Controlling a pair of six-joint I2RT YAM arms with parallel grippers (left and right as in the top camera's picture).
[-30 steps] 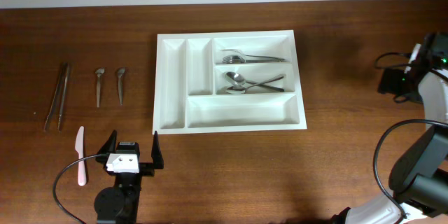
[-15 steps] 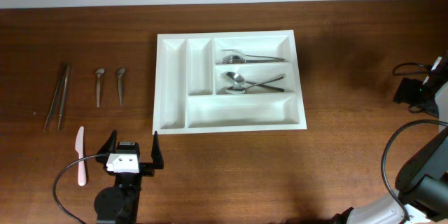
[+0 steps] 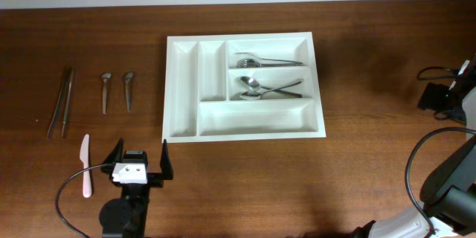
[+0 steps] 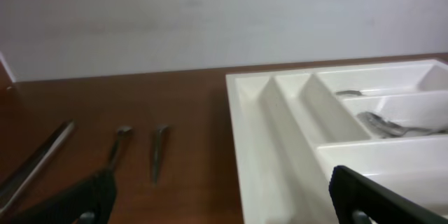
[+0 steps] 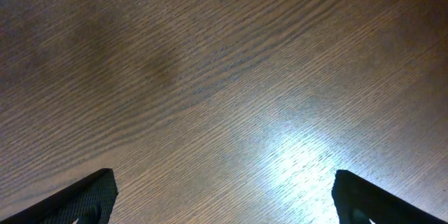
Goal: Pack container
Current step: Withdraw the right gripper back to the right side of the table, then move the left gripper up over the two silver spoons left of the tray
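Overhead: the container [image 3: 182,89] lies mid-table [image 3: 372,171], with forks [image 3: 271,62] and spoons [image 3: 256,88] in its two upper wide compartments. The left claw [image 3: 142,146] stands with fingers apart near its front-left corner. Left wrist: two short utensils [image 4: 158,150] lie left of the container. Right wrist: the right claw [image 5: 224,199] gapes wide over wood grain

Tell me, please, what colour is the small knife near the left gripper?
The small knife is pale pink, seen best in the overhead view.
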